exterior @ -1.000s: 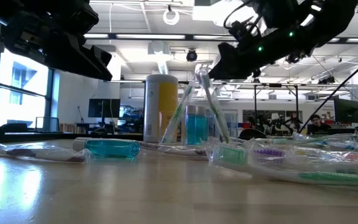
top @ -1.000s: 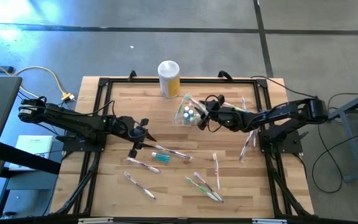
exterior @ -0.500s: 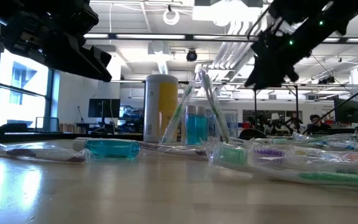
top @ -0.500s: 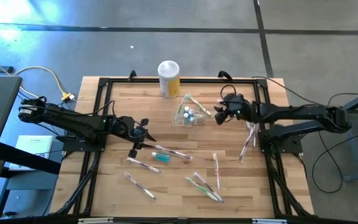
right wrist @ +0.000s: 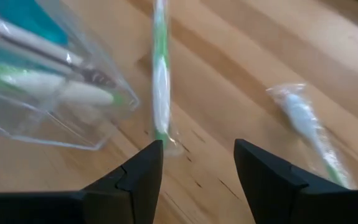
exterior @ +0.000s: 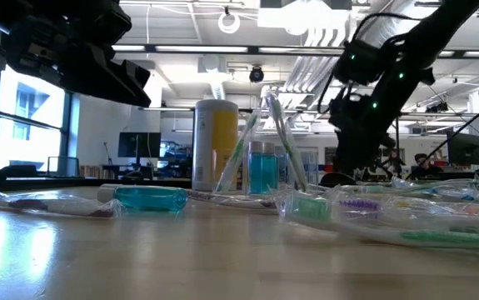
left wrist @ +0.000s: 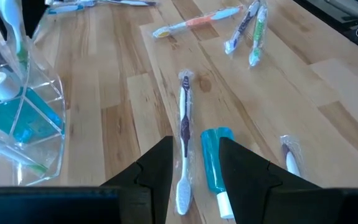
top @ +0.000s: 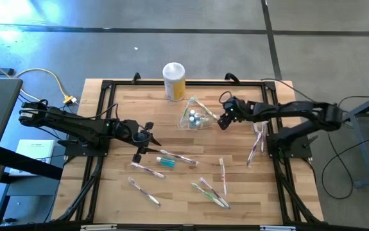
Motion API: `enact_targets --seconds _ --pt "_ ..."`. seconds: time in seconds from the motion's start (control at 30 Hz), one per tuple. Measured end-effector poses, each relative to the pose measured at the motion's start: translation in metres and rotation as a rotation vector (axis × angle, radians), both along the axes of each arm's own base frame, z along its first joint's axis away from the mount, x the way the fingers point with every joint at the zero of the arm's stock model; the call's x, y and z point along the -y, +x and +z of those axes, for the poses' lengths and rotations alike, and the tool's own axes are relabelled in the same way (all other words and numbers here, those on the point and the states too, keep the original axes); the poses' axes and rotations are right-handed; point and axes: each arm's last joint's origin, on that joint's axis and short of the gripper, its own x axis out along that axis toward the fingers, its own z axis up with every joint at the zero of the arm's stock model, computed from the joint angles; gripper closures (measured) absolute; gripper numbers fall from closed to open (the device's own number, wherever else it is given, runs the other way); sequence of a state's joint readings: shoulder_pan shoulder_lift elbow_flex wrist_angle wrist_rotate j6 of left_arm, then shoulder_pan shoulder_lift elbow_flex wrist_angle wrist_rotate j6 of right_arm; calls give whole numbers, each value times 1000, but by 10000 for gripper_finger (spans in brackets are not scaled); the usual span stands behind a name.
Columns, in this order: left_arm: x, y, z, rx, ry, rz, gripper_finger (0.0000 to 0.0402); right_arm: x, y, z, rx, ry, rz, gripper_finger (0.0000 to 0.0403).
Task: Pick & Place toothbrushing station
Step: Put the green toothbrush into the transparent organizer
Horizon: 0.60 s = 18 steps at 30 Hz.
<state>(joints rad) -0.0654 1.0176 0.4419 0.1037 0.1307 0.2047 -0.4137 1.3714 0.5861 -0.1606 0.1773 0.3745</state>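
Right pincer [top: 221, 122] spread open and empty just beside the toothbrushing station [top: 194, 115], which stands on the tabletop [top: 184, 192] near the yellow canister [top: 174, 81].
I judge the right arm nearer; the left pincer [top: 143, 142], open and empty, waits farther from the station. Both my wrist views show the station's clear wall off-centre.

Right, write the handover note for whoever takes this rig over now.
Right gripper: open, empty, low beside the toothbrushing station.
Left gripper: open, empty, waiting over the table's left half, above a wrapped toothbrush and a blue tube.
The station stands on the table near the yellow canister, with toothbrushes in it. More wrapped toothbrushes lie loose on the wood.
Done: nothing is held.
Left: grasp the station and place it.
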Motion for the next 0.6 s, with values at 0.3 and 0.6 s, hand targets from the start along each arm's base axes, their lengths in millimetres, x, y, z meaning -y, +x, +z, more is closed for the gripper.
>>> enact_targets --seconds 0.3,0.6 --pt "0 0 -1 -10 -3 1 277 7 21 -24 39 -9 116 213" --pt "0 4 -6 -31 -5 3 277 10 25 -43 -36 -36 130 213"
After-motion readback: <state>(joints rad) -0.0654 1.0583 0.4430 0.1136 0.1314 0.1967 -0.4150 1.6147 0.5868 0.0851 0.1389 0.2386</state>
